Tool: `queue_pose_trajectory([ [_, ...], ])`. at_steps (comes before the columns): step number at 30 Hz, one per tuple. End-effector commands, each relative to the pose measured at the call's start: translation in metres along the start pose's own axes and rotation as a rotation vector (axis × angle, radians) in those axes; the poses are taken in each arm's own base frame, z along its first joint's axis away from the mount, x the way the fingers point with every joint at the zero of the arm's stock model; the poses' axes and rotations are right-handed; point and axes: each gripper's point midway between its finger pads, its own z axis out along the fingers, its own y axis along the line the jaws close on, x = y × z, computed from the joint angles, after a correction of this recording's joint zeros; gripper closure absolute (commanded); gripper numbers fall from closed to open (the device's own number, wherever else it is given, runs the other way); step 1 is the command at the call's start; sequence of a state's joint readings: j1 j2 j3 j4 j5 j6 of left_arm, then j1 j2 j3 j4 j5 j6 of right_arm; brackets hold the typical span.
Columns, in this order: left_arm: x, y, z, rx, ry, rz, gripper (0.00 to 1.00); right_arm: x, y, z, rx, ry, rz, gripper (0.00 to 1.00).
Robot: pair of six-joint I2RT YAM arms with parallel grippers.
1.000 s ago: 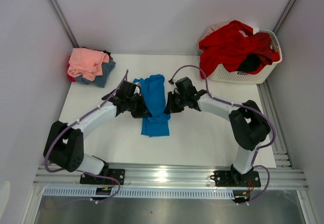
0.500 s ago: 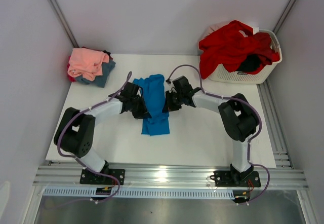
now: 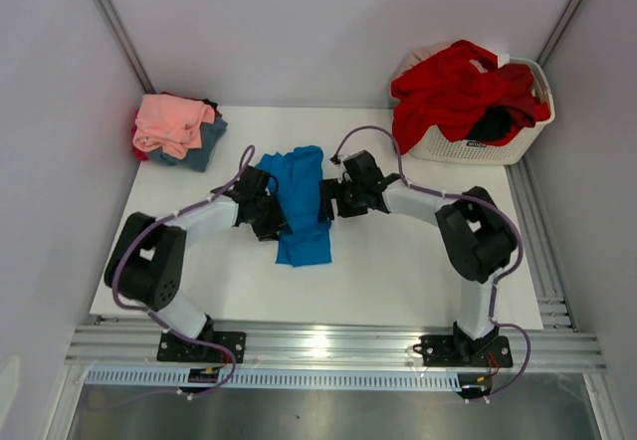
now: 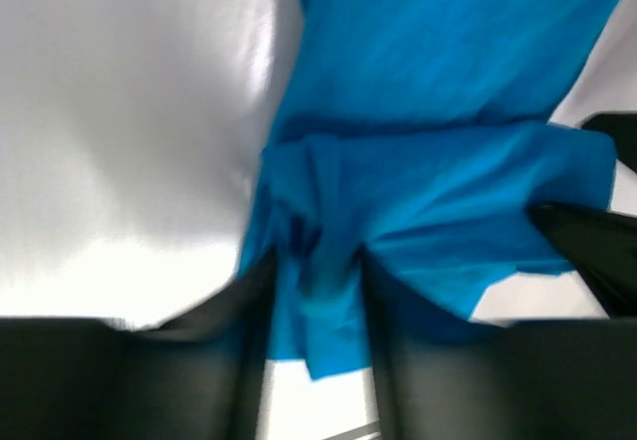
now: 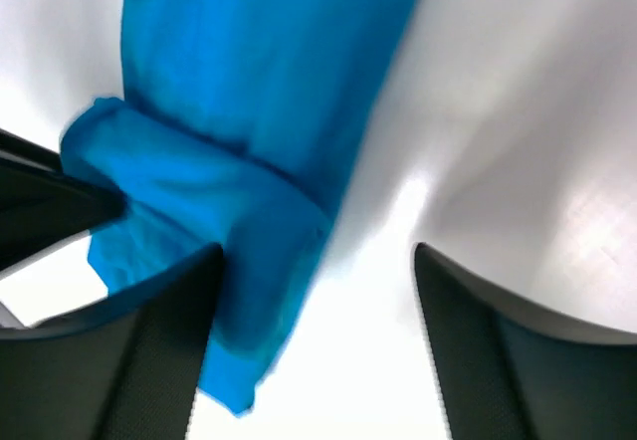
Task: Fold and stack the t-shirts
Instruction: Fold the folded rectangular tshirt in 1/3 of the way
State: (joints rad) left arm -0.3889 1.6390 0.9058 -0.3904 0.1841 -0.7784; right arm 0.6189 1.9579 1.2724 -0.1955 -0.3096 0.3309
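Observation:
The bright blue t-shirt (image 3: 305, 243) lies as a long narrow strip in the middle of the white table (image 3: 418, 271), its sides folded inward. My left gripper (image 3: 280, 223) is at its left edge; in the left wrist view my left gripper (image 4: 314, 283) has its jaws slightly apart, with a bunched fold of blue t-shirt (image 4: 438, 92) lying between them. My right gripper (image 3: 324, 202) is at the shirt's right edge. In the right wrist view my right gripper (image 5: 318, 261) stands wide open over bare table, and its left finger rests on the blue t-shirt (image 5: 249, 92).
A stack of folded t-shirts (image 3: 175, 124), salmon pink on top, sits at the back left corner. A white slatted basket (image 3: 468, 147) at the back right holds a heap of red t-shirt (image 3: 453, 87) and some black cloth. Grey walls close in the sides.
Both grippers have opened from shut, letting go of the blue t-shirt's folded sides. The arms have shifted slightly along the shirt.

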Motion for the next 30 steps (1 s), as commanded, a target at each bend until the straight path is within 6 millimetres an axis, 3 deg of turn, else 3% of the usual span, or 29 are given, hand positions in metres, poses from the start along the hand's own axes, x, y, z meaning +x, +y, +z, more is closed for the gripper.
queue_pose_trajectory([
  [1, -0.019, -0.002, -0.04, 0.021, -0.13, 0.009, 0.52, -0.037, 0.002, -0.048, 0.072, -0.159, -0.093, 0.16],
  [3, -0.026, -0.01, -0.064, 0.052, -0.197, 0.022, 0.31, -0.046, 0.01, -0.07, 0.07, -0.212, -0.109, 0.1],
  [6, -0.027, -0.009, -0.082, 0.047, -0.23, 0.034, 0.14, -0.043, 0.01, -0.084, 0.079, -0.243, -0.106, 0.06],
  [11, -0.011, -0.01, -0.105, 0.113, -0.242, 0.026, 0.13, -0.02, 0.015, -0.093, 0.044, -0.212, -0.04, 0.07],
  [12, -0.008, -0.012, -0.109, 0.134, -0.247, 0.024, 0.12, 0.002, 0.008, -0.087, 0.042, -0.169, -0.014, 0.08],
  [14, 0.001, -0.01, -0.12, 0.176, -0.267, 0.032, 0.13, 0.013, 0.009, -0.088, 0.016, -0.182, 0.033, 0.09],
  [15, 0.002, -0.009, -0.126, 0.182, -0.282, 0.033, 0.13, 0.037, 0.0, -0.083, 0.022, -0.147, 0.059, 0.09],
  [17, 0.004, -0.009, -0.141, 0.203, -0.318, 0.052, 0.13, 0.041, 0.003, -0.084, -0.013, -0.177, 0.078, 0.09],
  [18, 0.005, -0.009, -0.147, 0.213, -0.33, 0.069, 0.13, 0.055, -0.001, -0.082, -0.014, -0.155, 0.109, 0.1],
  [23, 0.01, -0.008, -0.174, 0.239, -0.379, 0.106, 0.13, 0.058, 0.005, -0.078, -0.07, -0.191, 0.142, 0.1],
  [30, 0.02, -0.001, -0.177, 0.239, -0.374, 0.125, 0.13, 0.071, 0.03, -0.059, -0.183, -0.163, 0.189, 0.11],
])
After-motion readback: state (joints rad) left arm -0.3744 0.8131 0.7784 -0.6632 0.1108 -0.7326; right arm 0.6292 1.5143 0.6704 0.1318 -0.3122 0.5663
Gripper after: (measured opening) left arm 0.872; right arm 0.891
